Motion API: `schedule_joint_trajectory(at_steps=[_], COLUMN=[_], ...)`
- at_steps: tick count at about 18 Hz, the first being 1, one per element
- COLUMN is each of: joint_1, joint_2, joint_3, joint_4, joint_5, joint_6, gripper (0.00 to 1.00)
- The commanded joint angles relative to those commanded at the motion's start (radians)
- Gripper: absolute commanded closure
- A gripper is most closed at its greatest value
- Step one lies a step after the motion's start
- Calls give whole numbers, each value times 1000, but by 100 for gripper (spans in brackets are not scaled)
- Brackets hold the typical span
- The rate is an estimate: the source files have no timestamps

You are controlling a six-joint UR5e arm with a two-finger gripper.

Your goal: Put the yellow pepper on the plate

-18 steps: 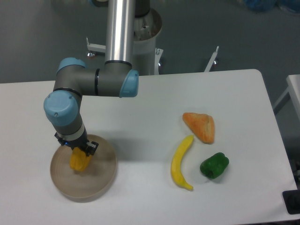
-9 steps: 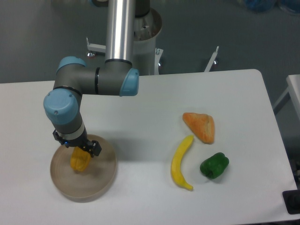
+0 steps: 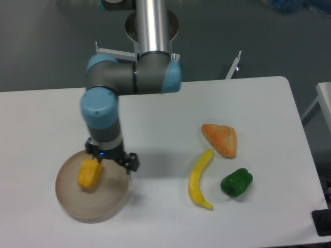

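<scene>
The yellow pepper (image 3: 89, 173) lies on the round beige plate (image 3: 101, 204) at the front left of the table, left of the plate's middle. My gripper (image 3: 114, 158) hangs over the plate's right rim, just right of the pepper and apart from it. Its fingers are spread and hold nothing. The arm's wrist hides part of the plate's far rim.
An orange wedge (image 3: 221, 139), a long yellow banana (image 3: 199, 179) and a green pepper (image 3: 237, 182) lie on the right half of the white table (image 3: 165, 113). The robot's base column (image 3: 153, 26) stands at the back.
My gripper let go of the yellow pepper, which now rests on the plate. The arm has swung to the right, away from the pepper.
</scene>
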Motion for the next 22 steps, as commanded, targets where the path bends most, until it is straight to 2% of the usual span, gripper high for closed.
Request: schedule_joint_trajectory(at_steps=[5,10,22], joint_1=[100,153,180], joint_2=[14,21,34], joint_3=[-2,-2,-2], joint_4=[2,8,8], joint_5=[5,6,40], joint_6=[167,284,336], gripper=[0,0,0])
